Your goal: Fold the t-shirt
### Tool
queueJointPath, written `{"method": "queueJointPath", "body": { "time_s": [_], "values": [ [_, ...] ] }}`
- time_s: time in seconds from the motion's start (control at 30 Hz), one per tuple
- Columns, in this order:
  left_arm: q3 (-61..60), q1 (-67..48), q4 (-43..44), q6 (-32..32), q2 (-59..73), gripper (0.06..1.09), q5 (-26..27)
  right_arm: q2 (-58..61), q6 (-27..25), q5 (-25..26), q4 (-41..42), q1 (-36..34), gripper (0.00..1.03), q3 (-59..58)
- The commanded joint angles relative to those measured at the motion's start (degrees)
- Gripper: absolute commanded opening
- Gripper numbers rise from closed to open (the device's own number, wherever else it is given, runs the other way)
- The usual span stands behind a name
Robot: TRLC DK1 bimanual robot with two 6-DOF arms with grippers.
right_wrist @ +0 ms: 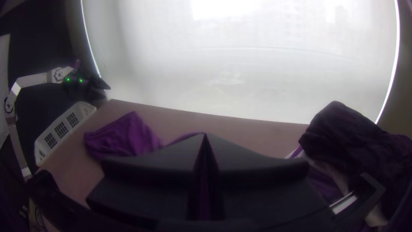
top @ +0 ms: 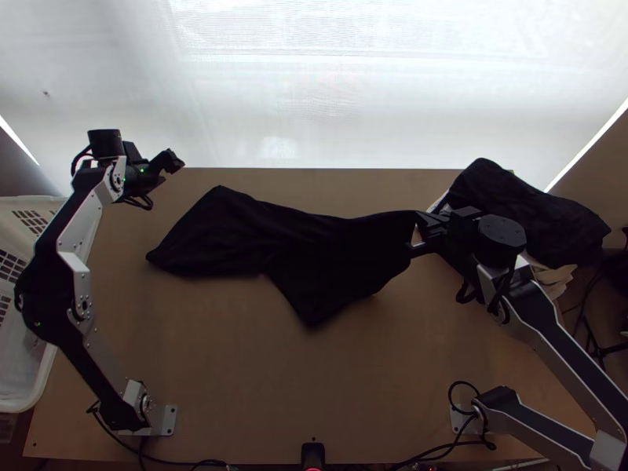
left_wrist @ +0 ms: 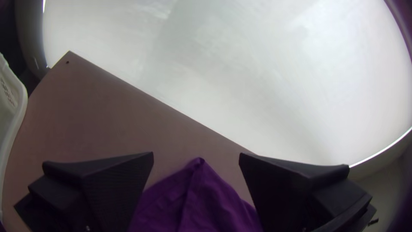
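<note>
The t-shirt [top: 275, 239] looks black in the top view and purple in the wrist views. It lies across the middle of the table, partly bunched, with a wide part at the left and a corner pointing toward the near edge. At its right end my right gripper [top: 415, 232] holds the cloth, which seems slightly raised there. My left gripper [top: 174, 169] stands open above the far left of the table, apart from the cloth. In the left wrist view, a corner of the t-shirt [left_wrist: 199, 197] shows between the left gripper's [left_wrist: 196, 159] spread fingers. The right gripper [right_wrist: 205, 139] has its fingertips together.
A pile of dark clothes [top: 522, 212] with some lighter pieces lies at the far right corner, close by the right gripper. A white basket [top: 35, 206] stands along the left side. Bare tabletop [top: 259, 377] stretches between the shirt and the near edge.
</note>
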Motion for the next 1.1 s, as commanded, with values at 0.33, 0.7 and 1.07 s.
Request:
{"method": "queueJointPath", "body": {
  "time_s": [0.33, 0.7, 1.07],
  "values": [
    [-24.4, -5.5, -5.7, 14.0, -17.8, 1.04, 0.4, 1.1, 0.0, -0.1, 1.0, 0.2, 0.03, -0.2],
    [-29.0, -5.5, -3.8, 17.9, -15.6, 1.03, -0.1, 1.9, 0.0, -0.1, 1.4, 0.4, 0.03, 0.3],
    [-29.5, -8.6, 3.8, 18.7, -10.3, 0.90, 2.6, 2.4, -0.1, -0.1, 1.8, 0.4, 0.03, 0.3]
  ]
}}
